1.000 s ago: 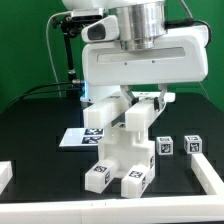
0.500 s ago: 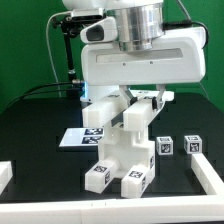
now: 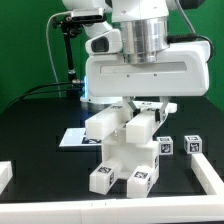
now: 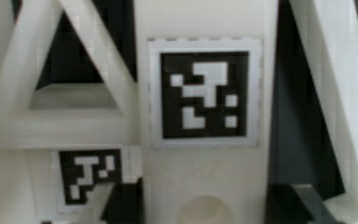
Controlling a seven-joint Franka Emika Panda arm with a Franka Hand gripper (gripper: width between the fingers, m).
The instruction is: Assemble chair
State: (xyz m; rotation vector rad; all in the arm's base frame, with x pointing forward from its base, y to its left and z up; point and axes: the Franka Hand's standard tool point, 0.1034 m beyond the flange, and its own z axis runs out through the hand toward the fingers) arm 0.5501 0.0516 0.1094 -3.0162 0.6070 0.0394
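Here the chair [image 3: 122,150] tilts, long axis sloping down toward tagged ends.

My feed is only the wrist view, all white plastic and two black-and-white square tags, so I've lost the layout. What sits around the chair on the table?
Observer: Two small white tagged blocks stand apart from the chunky white plastic chair frame, on the exterior view's right.
Operator: And the other side?
Observer: The thin flat white marker board lies behind the frame, towards the exterior view's left.
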